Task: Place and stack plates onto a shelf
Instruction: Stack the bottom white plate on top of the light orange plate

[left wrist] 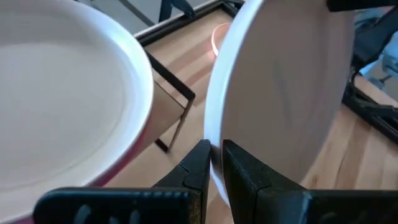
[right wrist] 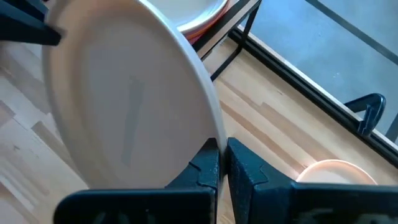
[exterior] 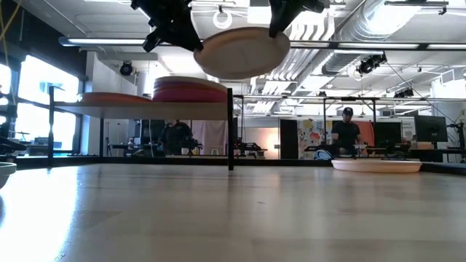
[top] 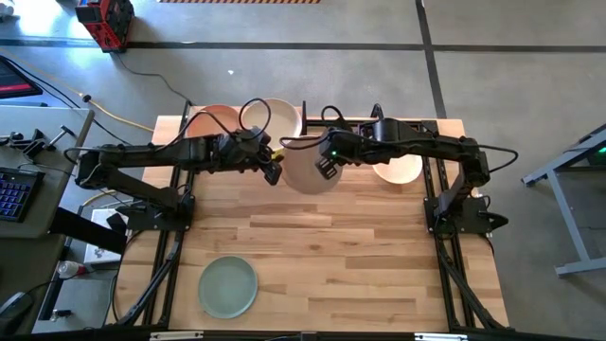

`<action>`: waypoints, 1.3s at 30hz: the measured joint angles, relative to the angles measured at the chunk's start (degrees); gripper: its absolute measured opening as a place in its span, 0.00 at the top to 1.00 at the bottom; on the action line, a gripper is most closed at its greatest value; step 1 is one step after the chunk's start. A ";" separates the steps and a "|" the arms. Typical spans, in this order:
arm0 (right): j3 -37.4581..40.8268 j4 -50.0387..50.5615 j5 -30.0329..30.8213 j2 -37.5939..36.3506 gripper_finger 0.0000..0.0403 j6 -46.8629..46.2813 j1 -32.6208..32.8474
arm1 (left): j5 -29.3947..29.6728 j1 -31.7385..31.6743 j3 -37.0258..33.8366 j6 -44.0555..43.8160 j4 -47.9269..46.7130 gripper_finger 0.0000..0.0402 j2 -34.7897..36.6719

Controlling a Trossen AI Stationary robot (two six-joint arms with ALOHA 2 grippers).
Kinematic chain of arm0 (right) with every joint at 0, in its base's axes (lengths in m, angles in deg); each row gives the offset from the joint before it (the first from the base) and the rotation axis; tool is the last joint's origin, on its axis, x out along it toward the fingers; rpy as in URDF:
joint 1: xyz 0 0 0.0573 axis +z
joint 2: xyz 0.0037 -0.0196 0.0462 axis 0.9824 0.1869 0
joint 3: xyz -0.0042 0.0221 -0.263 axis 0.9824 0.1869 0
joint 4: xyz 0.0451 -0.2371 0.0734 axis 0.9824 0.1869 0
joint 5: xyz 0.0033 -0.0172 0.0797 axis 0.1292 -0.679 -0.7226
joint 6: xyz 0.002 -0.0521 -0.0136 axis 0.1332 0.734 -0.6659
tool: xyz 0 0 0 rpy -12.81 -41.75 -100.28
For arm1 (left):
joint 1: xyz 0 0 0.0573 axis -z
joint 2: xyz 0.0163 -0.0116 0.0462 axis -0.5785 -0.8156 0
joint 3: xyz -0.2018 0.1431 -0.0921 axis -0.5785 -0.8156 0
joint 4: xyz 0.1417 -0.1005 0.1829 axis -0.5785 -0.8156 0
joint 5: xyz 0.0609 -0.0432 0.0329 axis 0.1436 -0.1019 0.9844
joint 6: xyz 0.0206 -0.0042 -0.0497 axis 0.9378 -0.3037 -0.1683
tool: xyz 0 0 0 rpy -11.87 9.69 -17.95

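Fingers of the left gripper are clamped on the near rim of a beige plate, and those of the right gripper are pinched on its opposite rim; both arms carry it in the air, roughly level, just beside the shelf and higher than its stack, judging by the low view.

Judgement: the step in hand is a mid-air handover from the right gripper to the left. It calls for matched travel so the rim does not twist out of either grip, a level plate, clearance over the black corner post, and a release by the right gripper only once the left grips firmly.

Shelf contents: a cream plate topping a magenta one, and a peach plate beside them. On the bench a mint green plate lies near the front, well apart, and another pale plate lies under the right arm.
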 joint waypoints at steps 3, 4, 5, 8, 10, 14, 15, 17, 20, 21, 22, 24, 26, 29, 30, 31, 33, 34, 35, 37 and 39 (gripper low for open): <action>0.00 -0.03 -0.20 -0.01 1.00 -0.01 0.01 | -0.24 -0.17 0.00 -0.02 0.50 0.92 0.05; 0.00 -0.11 -0.34 0.00 1.00 0.02 0.01 | -0.24 -0.20 0.00 -0.02 0.52 0.92 -0.01; 0.00 -0.10 -0.50 0.00 1.00 0.07 0.01 | -0.24 -0.19 0.00 -0.02 0.52 0.92 -0.01; 0.00 -0.16 -1.11 0.00 1.00 1.10 0.03 | -0.35 -0.14 0.00 -0.02 0.52 0.92 0.03; 0.00 -0.57 -1.21 0.00 1.00 1.42 0.08 | -0.31 -0.20 0.00 0.00 0.44 0.92 0.01; 0.00 -0.68 -1.58 0.00 1.00 1.48 0.49 | -0.35 -0.13 0.00 0.00 0.44 0.92 0.01; 0.00 -0.74 -2.09 0.00 1.00 1.48 0.55 | -0.41 -0.16 0.00 0.04 0.46 0.92 0.01; 0.00 -0.81 -2.40 0.00 1.00 1.50 0.55 | -1.31 -0.18 0.00 1.21 0.45 0.92 0.01; 0.00 -0.63 -2.57 -0.02 1.00 1.53 0.87 | -2.20 -0.20 0.00 2.44 0.24 0.96 0.02; 0.00 -0.64 -2.71 -0.02 1.00 1.55 0.90 | -2.18 -0.22 0.00 2.38 0.15 0.98 0.01; 0.00 -0.65 -2.74 -0.02 1.00 1.52 0.92 | -2.16 -0.24 0.00 2.34 0.15 0.98 0.01; 0.00 -0.65 -3.01 -0.02 1.00 1.50 0.90 | -2.16 -0.24 0.00 2.38 0.15 0.99 0.01; 0.00 -0.67 -3.75 -0.02 1.00 1.50 0.86 | -2.13 -0.22 0.00 2.40 0.15 0.99 0.01; 0.00 -0.65 -4.87 -0.02 1.00 0.76 0.85 | -2.17 -0.22 0.00 2.39 -0.09 0.99 0.01; 0.00 -0.45 -5.05 -0.02 1.00 -0.03 0.86 | -2.23 -0.20 0.00 2.43 -0.13 0.99 0.01; 0.00 -0.24 -5.11 -0.02 1.00 -0.42 0.87 | -2.27 -0.18 0.00 2.43 -0.13 0.99 0.01; 0.00 0.05 -5.17 -0.02 1.00 -0.44 0.86 | -2.25 -0.16 0.00 2.40 -0.11 0.99 0.01; 0.00 0.20 -5.20 -0.02 1.00 -0.31 0.86 | -2.25 -0.16 0.00 2.43 -0.11 0.99 0.01; 0.00 0.34 -5.26 -0.02 1.00 -0.11 0.86 | -2.25 -0.13 0.00 2.41 -0.09 0.99 0.01; 0.00 0.37 -5.25 -0.02 1.00 -0.05 0.86 | -2.23 -0.13 0.00 2.40 -0.09 1.00 0.01; 0.00 0.41 -5.23 -0.02 1.00 -0.01 0.86 | -2.21 -0.13 0.00 2.40 -0.09 1.00 0.01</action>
